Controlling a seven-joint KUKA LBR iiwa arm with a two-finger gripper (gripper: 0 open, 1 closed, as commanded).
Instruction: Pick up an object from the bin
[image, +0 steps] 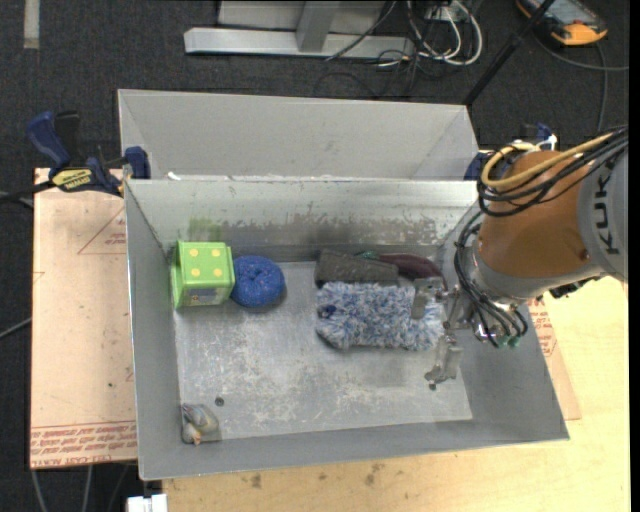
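scuffed matt metal bin (300, 395), fuzzy blue-white cloth (370, 315), smooth green block (204, 273), rough blue ball (259, 283)

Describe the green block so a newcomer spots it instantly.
Look in the grey bin, at the back-left corner of its floor. The green cube sits there beside a blue ball. It alone is boxy, with yellow dots on top.

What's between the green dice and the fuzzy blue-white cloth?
A blue ball, right beside the green dice; then bare bin floor up to the cloth, in the camera view.
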